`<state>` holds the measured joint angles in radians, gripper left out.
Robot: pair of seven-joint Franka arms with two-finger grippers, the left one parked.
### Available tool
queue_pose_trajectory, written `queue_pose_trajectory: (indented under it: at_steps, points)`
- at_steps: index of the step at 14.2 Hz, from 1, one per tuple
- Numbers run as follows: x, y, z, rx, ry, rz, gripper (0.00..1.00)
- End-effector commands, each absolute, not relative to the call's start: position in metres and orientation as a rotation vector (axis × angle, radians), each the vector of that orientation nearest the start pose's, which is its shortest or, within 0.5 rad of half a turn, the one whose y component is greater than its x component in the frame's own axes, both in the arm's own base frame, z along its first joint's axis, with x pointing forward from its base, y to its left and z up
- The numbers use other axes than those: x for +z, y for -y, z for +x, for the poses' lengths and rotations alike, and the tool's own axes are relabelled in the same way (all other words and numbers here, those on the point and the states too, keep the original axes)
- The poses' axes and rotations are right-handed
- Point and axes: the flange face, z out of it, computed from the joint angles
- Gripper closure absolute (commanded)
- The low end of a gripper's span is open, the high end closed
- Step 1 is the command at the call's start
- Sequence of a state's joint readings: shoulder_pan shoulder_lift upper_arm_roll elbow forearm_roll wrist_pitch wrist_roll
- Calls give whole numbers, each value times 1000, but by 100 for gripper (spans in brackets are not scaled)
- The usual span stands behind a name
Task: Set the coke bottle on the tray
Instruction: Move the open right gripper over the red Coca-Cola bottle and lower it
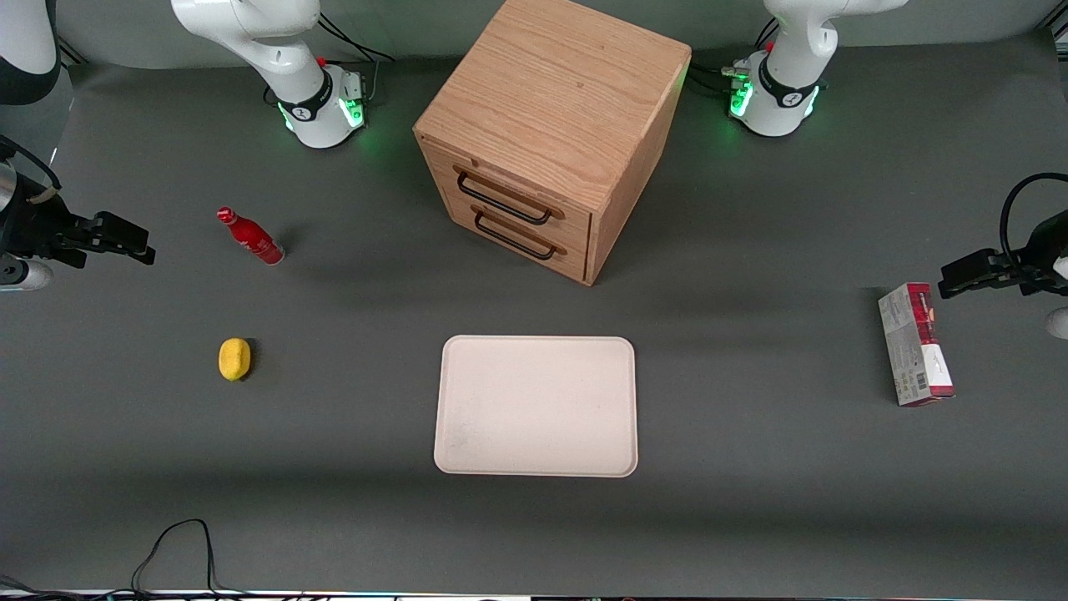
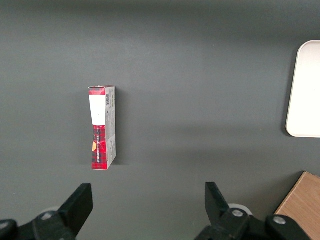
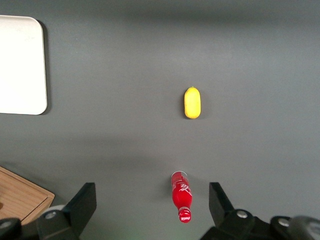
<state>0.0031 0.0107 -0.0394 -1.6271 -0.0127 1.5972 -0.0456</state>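
From the front, your gripper hangs at the working arm's end of the table, above the grey mat, with nothing between its jaws. The coke bottle lies just beside it, toward the middle of the table, apart from the jaws and untouched. It is on its side, so a grasp from above around the body seems the likely approach. The tray lies well apart from the jaws, in front of the wooden cabinet and nearer the camera. It is bare, so you would have free choice of where to set the bottle down. A yellow lemon-like object lies nearer the camera than the bottle, clear of the path between bottle and tray.

From the right wrist, the two fingers are spread wide, released. The bottle sits between their lines but below them, so you are lined up yet not closed on it.

From the left wrist, only a carton, the tray's edge and a corner of the cabinet show.
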Motion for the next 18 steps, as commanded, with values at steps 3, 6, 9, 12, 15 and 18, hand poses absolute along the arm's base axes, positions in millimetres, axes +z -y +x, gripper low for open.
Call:
queue_pose_trajectory:
  at_steps: [3, 6, 9, 12, 15, 18]
  points:
    - [601, 20, 557, 61, 0, -3145, 0]
    - [601, 20, 557, 63, 13, -3151, 0]
    - [602, 24, 554, 63, 3, -3150, 0]
    - [604, 54, 543, 62, 10, -3145, 0]
    - [601, 83, 512, 71, -2, -3125, 0]
    - [588, 77, 456, 68, -3, -3093, 0]
